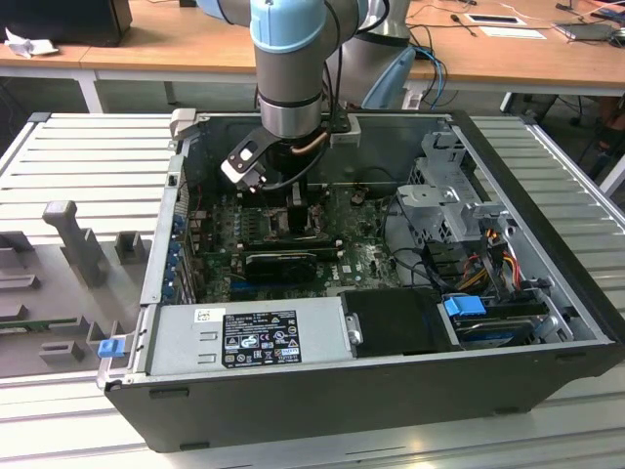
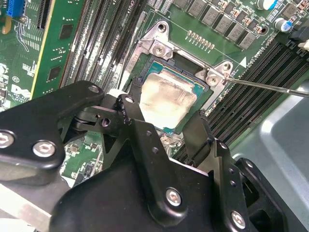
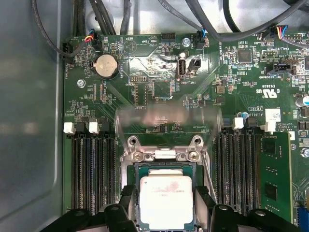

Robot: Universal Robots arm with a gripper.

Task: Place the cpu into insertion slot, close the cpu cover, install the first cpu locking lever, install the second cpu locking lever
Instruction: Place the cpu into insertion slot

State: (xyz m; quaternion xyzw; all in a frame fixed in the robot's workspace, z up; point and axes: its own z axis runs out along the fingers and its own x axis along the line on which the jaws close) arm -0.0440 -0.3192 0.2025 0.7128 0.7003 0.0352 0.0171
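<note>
The cpu sits in the slot. The claw straddles it; pinching or loose, I cannot tell. The cover stands open, and the levers are unlatched.

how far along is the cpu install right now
The chip looks seated in the socket, square with its rim. The gripper is down right at the chip. Not yet done: nothing lies over the chip's bare top, and a thin lever sticks out unlatched.
</note>
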